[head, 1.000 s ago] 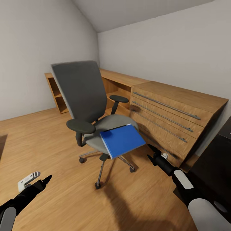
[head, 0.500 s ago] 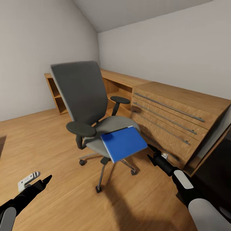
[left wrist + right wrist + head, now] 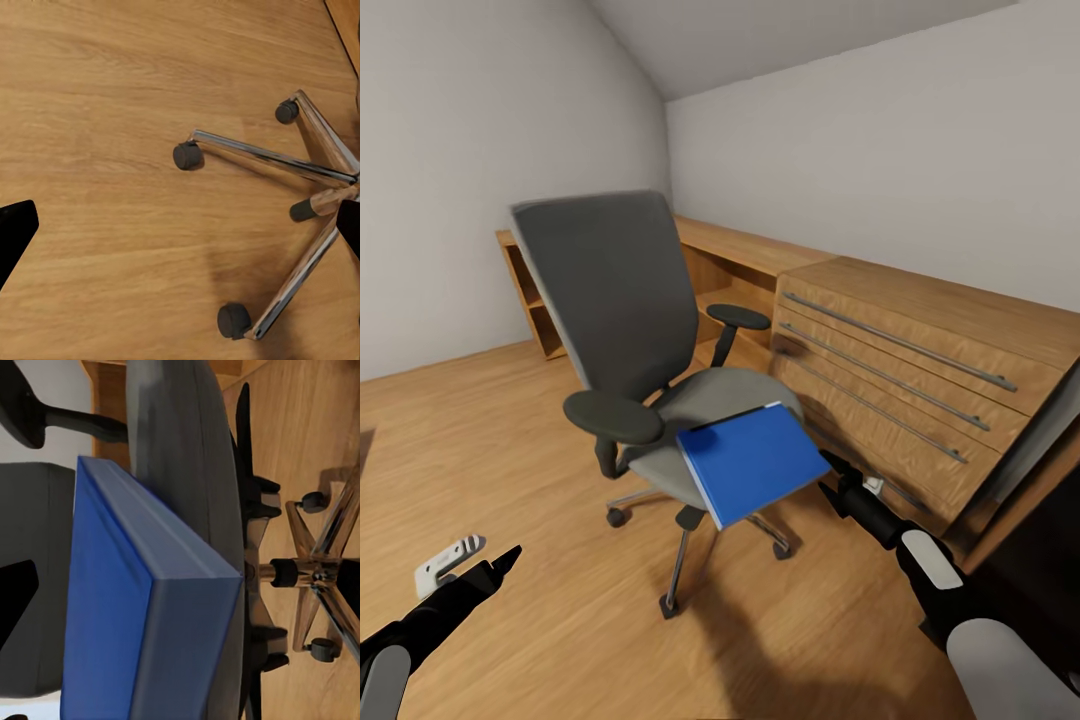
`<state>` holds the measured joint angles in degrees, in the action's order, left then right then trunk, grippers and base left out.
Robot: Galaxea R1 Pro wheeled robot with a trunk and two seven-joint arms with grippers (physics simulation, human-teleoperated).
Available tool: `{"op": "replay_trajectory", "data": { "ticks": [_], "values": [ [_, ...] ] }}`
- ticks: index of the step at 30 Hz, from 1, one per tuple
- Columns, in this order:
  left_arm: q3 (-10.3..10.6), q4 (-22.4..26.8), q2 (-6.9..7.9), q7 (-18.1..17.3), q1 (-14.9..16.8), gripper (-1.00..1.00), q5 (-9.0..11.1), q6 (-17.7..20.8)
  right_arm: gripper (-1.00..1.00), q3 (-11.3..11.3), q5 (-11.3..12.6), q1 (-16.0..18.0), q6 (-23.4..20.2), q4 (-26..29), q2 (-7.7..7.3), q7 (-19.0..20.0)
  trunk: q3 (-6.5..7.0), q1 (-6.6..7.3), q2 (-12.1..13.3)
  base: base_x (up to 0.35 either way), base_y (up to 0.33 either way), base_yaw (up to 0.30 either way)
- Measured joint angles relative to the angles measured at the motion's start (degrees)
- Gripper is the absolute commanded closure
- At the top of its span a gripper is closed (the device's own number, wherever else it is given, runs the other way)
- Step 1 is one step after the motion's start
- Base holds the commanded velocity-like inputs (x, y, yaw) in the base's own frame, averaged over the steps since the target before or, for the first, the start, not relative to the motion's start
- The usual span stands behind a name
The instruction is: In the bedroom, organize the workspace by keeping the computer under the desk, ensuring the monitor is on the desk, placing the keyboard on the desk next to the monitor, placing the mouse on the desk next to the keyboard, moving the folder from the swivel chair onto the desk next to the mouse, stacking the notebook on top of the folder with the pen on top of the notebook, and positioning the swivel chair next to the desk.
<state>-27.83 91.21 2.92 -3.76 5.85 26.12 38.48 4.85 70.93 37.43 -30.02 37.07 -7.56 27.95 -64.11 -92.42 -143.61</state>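
Observation:
The grey swivel chair (image 3: 620,300) stands on the wooden floor in front of me. The bright blue folder (image 3: 750,460) lies on its seat and juts out over the seat's front edge. My right gripper (image 3: 823,473) is open, its tips right at the folder's near right corner. In the right wrist view the folder (image 3: 142,607) is close, its corner between the spread fingers of the right gripper (image 3: 184,585). My left gripper (image 3: 485,552) hangs low at the left, open and holding nothing. In the left wrist view the left gripper (image 3: 184,225) is over bare floor, with the chair's chrome base (image 3: 300,165) and casters towards the right.
A light wooden drawer unit (image 3: 900,370) with long metal handles stands against the right wall just behind the chair. A low wooden shelf (image 3: 540,300) runs into the corner. A dark piece of furniture (image 3: 1040,570) shows at the right edge. Open floor (image 3: 480,430) lies left of the chair.
The whole view has shifted: the chair and folder look slightly larger and nearer, the drawer unit sits further right. Both grippers hold the same place in the picture.

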Motion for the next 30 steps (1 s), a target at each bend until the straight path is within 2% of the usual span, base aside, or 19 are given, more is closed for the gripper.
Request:
{"op": "replay_trajectory", "data": {
  "ticks": [30],
  "values": [
    [0.0,0.0,0.00,0.0,0.0,-1.00,0.0,0.0,-1.00,-0.3,-0.3,0.0,1.3,-0.1,1.03,0.0,0.00,-0.01,0.0,0.005,0.000,0.000]
  ]
}}
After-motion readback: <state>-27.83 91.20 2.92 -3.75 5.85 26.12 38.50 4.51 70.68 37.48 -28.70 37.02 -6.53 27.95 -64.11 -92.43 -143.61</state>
